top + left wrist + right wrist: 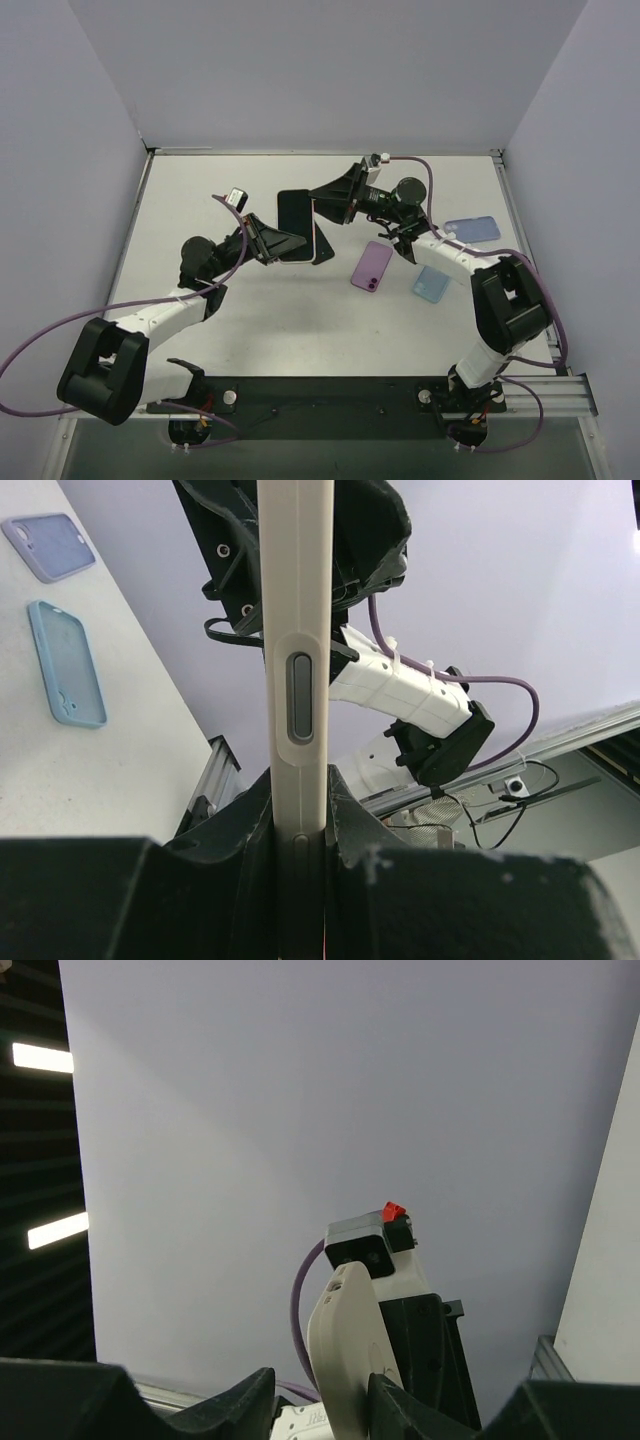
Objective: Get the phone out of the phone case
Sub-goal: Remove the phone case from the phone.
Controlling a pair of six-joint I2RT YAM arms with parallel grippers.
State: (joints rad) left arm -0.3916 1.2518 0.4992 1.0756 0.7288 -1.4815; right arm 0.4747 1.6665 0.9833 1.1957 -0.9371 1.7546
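Loose cases (372,266) litter the table (300,330) near the right claw (316,207).

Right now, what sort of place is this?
Probably a robot test booth, not a home: plain lavender walls box in a white table, two robot arms are bolted at its near edge, and spare phone cases lie beside the cased phone the left one grips.

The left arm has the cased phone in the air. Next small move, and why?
Probably hold firm with the left gripper and have the right gripper close on and peel its corner of the case off the phone. Only the left one clamps the phone so far, and the case wraps the whole edge, so nothing has come free.
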